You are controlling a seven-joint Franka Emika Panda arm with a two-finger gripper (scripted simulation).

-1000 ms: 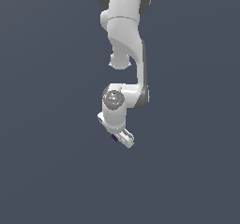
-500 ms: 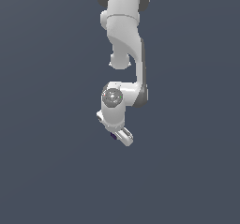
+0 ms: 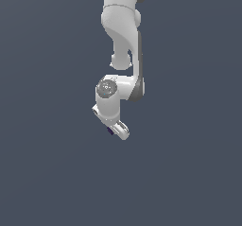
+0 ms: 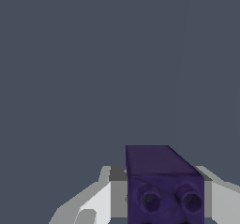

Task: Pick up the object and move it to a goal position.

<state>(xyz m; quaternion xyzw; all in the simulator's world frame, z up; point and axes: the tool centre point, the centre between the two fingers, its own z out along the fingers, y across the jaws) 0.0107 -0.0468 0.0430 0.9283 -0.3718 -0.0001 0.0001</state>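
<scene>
Small dark purple cube (image 4: 164, 185) pinched in the white robot gripper (image 4: 157, 195), seen against a plain slate-grey background (image 3: 47, 173).

In the wrist view the cube is seen at the lower centre-right of the frame, clamped between 2 white fingers (image 4: 96, 202) that touch its sides; 2 round hollow studs are visible on its near face. In the exterior view the cube (image 3: 110, 131) is shown only as a tiny dark speck just below the centre of the frame, tucked against the underside of the gripper (image 3: 116, 128). The white jointed robot arm (image 3: 124, 36) is seen reaching down from the top centre of that frame, with the gripper tilted toward the exterior view's right. Whether any surface lies under the cube cannot be told.
</scene>
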